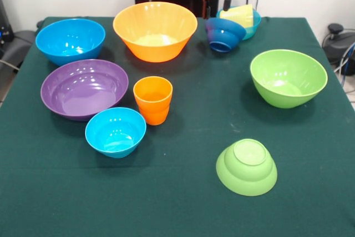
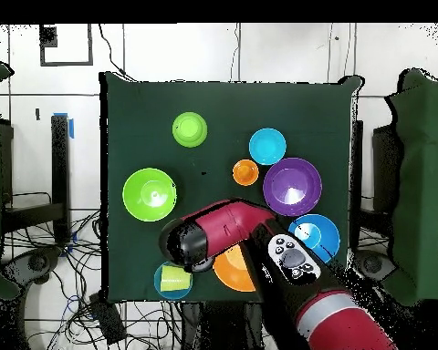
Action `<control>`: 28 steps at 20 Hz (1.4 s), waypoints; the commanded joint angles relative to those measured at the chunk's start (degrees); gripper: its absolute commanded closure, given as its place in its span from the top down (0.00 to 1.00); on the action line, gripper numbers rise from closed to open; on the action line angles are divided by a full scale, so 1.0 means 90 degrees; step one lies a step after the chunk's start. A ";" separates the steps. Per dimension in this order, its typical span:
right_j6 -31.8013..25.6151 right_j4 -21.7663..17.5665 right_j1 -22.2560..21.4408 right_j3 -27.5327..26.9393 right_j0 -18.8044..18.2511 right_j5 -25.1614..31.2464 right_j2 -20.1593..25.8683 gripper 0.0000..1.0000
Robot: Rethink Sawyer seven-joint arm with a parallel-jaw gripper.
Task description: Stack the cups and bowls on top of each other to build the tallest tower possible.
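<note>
My gripper [image 1: 217, 1] hangs at the table's far edge, just above a small dark blue bowl [image 1: 224, 34] that sits tilted with its base towards the camera. Right of it, a pale yellow cup [image 1: 238, 16] lies in a small light blue bowl [image 2: 174, 280]. An orange cup [image 1: 153, 99] stands upright mid-table, by a second small light blue bowl [image 1: 115, 131] and the purple bowl [image 1: 84, 88]. The large orange bowl [image 1: 155, 30], blue bowl [image 1: 70, 40] and lime green bowl [image 1: 288, 77] stand open side up. A small lime green bowl [image 1: 247, 166] lies upside down.
In the overhead view the red and black arm [image 2: 223, 228] reaches over the table [image 2: 223, 109], hiding the dark blue bowl and part of the orange bowl [image 2: 234, 269]. Cables and chairs surround the table.
</note>
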 commanded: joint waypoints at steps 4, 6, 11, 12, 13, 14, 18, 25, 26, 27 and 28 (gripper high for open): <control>-0.1264 -0.0472 -0.0266 -0.0360 -0.0168 0.0641 0.0273 1.00; -0.1295 -0.0454 -0.0299 -0.0375 -0.0184 0.0698 0.0289 1.00; -0.1441 -0.0471 -0.0208 -0.0545 -0.0255 0.0852 0.0348 1.00; -0.1485 -0.0485 -0.0171 -0.0574 -0.0278 0.0863 0.0367 1.00; -0.1525 -0.0498 -0.0129 -0.0616 -0.0299 0.0889 0.0380 1.00; -0.1590 -0.0510 -0.0075 -0.0717 -0.0321 0.0942 0.0403 1.00; -0.1681 -0.0645 0.0140 -0.0901 -0.0367 0.0945 0.0444 1.00; -0.1685 -0.0844 0.0401 -0.1058 -0.0413 0.0881 0.0500 1.00; -0.1696 -0.0864 0.0438 -0.1090 -0.0414 0.0881 0.0514 1.00; -0.1708 -0.0885 0.0475 -0.1121 -0.0414 0.0880 0.0528 1.00; -0.1706 -0.0916 0.0531 -0.1177 -0.0395 0.0903 0.0522 1.00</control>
